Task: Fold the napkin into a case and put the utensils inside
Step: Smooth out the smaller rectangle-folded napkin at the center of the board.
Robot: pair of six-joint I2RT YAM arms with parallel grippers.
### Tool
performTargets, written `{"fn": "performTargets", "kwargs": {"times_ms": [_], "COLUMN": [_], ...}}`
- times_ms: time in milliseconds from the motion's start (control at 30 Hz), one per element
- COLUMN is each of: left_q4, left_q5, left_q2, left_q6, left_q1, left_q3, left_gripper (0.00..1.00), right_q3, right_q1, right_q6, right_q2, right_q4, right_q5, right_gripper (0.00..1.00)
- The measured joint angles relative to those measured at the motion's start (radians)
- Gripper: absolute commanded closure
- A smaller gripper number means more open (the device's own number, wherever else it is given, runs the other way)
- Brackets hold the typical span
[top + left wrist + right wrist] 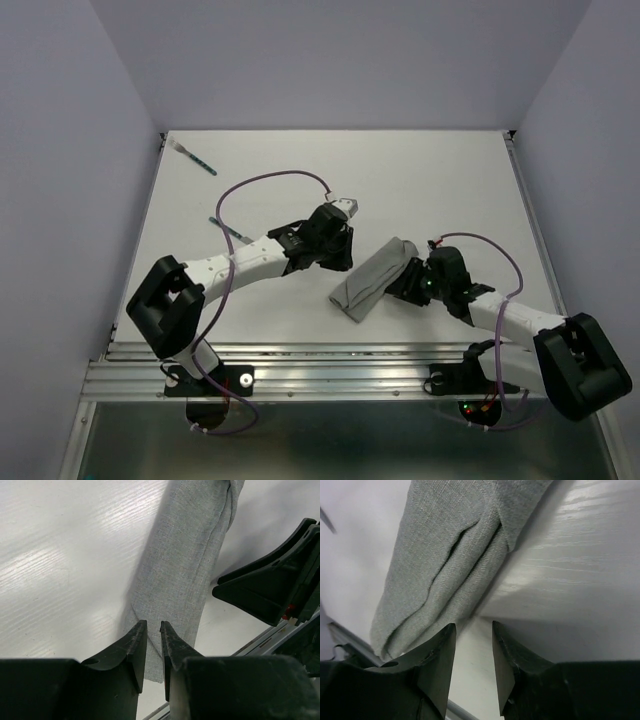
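Folded napkin [372,277] at table middle-right, long axis near-left to far-right, lying between both grippers. Left gripper [153,630] over its near end, fingers barely apart, nothing pinched. Right gripper [474,630] beside its right edge, fingers apart, empty. Utensils [196,159] far left, well apart from napkin. Nearer left arm, so probably its fetch.

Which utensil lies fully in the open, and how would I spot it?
Look to the white table's far left corner. A slim teal-handled utensil lies slanted there, alone. The other utensil lies nearer, partly hidden by the left arm.
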Motion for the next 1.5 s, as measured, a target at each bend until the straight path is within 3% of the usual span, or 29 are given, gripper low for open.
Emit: {"fn": "performTargets", "kwargs": {"times_ms": [100, 467, 633, 767, 800, 900, 1233, 1500], "left_q4": [-0.002, 0.01, 0.006, 0.006, 0.008, 0.01, -0.004, -0.076], "left_q5": [-0.008, -0.027, -0.038, -0.058, -0.064, -0.087, -0.138, -0.179], "left_q2": [-0.007, -0.033, -0.051, -0.076, -0.082, -0.099, -0.084, 0.02], "left_q6": [0.003, 0.002, 0.002, -0.002, -0.003, -0.008, 0.005, 0.057], "left_q1": [0.0, 0.0, 0.0, 0.0, 0.0, 0.0, 0.0, -0.07], "left_q3": [-0.008, -0.021, -0.042, -0.059, -0.064, -0.079, -0.083, -0.031], "left_gripper": [0.72, 0.75, 0.75, 0.75, 0.75, 0.72, 0.67, 0.46], "right_q3": [-0.004, 0.069, 0.151, 0.24, 0.255, 0.317, 0.377, 0.286], "right_q1": [0.005, 0.007, 0.007, 0.007, 0.007, 0.007, 0.005, 0.005], "right_q6": [0.013, -0.061, -0.127, -0.163, -0.167, -0.171, -0.132, -0.08], "right_q2": [0.056, 0.182, 0.283, 0.384, 0.399, 0.441, 0.44, 0.267], "right_q4": [0.054, 0.077, 0.081, 0.095, 0.095, 0.069, 0.002, -0.018], "right_q5": [-0.017, 0.015, 0.024, 0.018, 0.018, 0.022, 0.081, 0.1], "right_gripper": [0.78, 0.96, 0.99, 0.9, 0.8, 0.66, 0.63, 0.61]}}
